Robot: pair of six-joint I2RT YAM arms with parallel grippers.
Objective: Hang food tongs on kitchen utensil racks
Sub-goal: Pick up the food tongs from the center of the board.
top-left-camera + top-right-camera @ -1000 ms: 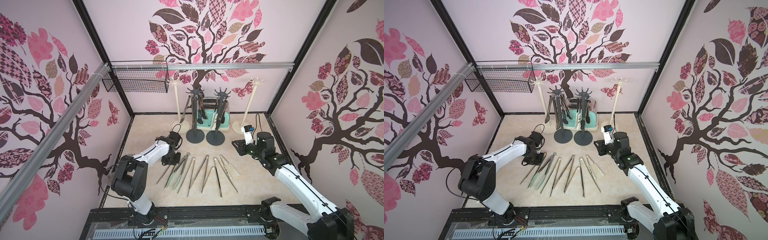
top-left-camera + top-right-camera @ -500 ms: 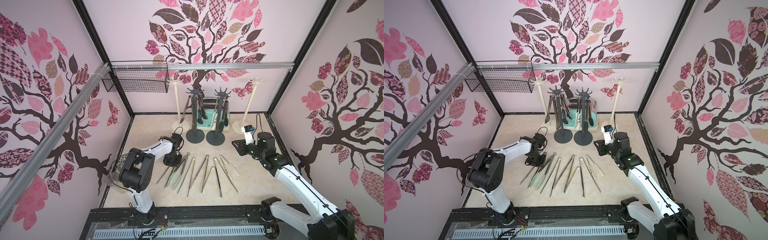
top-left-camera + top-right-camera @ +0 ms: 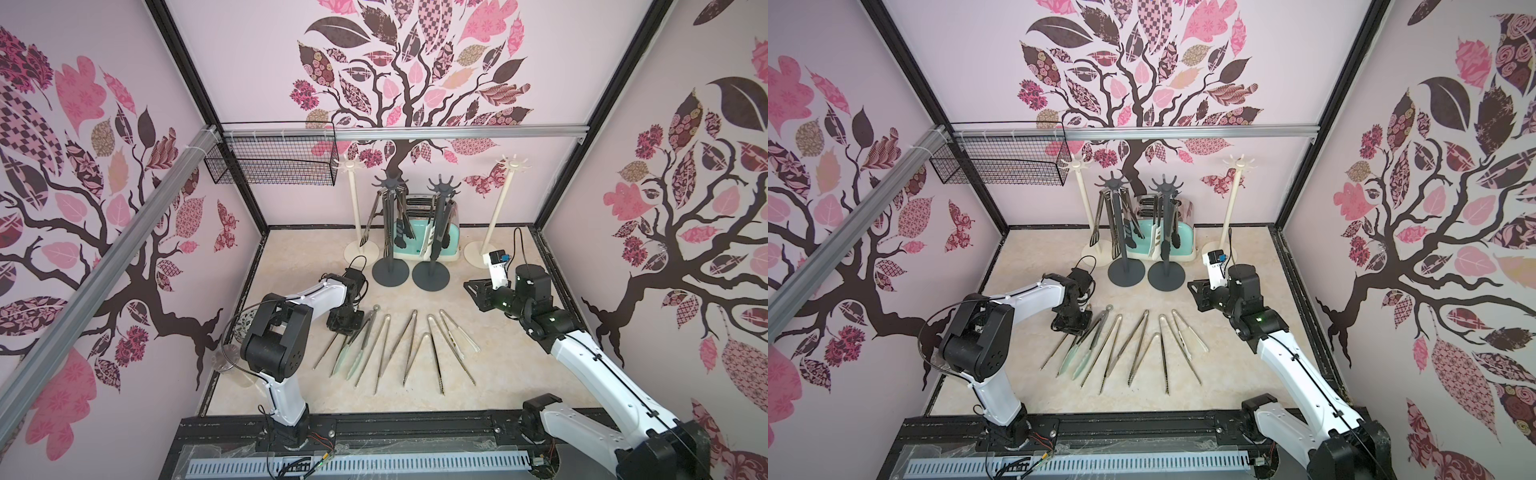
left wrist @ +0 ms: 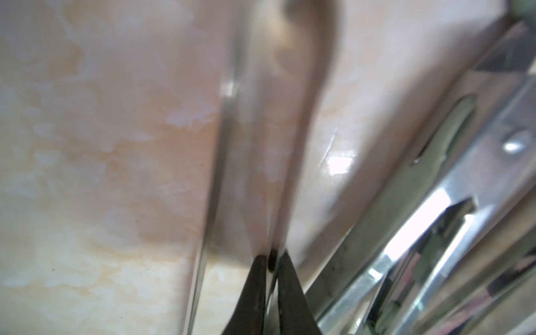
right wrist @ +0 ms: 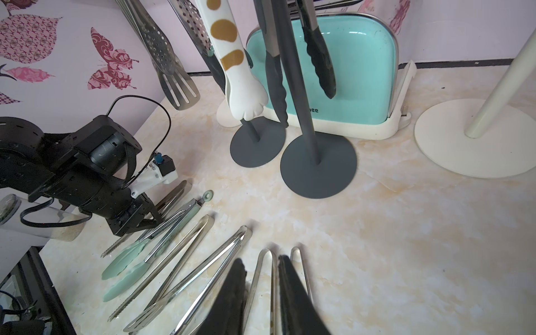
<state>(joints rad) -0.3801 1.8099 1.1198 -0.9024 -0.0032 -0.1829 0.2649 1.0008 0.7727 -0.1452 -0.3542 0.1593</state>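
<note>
Several food tongs [image 3: 409, 340] lie fanned on the marble top, one pair with mint-green tips [image 3: 353, 361]. My left gripper [image 3: 345, 329] is down at the left end of the row. In the left wrist view it [image 4: 271, 259] is shut on one thin steel arm of the leftmost tongs [image 4: 301, 130], which lie on the table. My right gripper [image 3: 473, 291] hovers open above the table, nothing between its fingers [image 5: 282, 278]. Two dark grey kitchen utensil racks [image 3: 389, 232] [image 3: 432, 237] carry hanging tongs. Two cream racks [image 3: 356, 208] [image 3: 498, 208] stand bare.
A mint toaster [image 3: 451, 241] stands behind the dark racks. A black wire basket [image 3: 274, 166] hangs on the back rail at the left. A clear cup [image 3: 226, 361] sits by the left wall. The round rack bases [image 5: 319, 166] take floor near the tongs.
My left gripper sank a little onto the leftmost tongs and closed on one of their arms; the left elbow swung in. The right arm has not moved.
</note>
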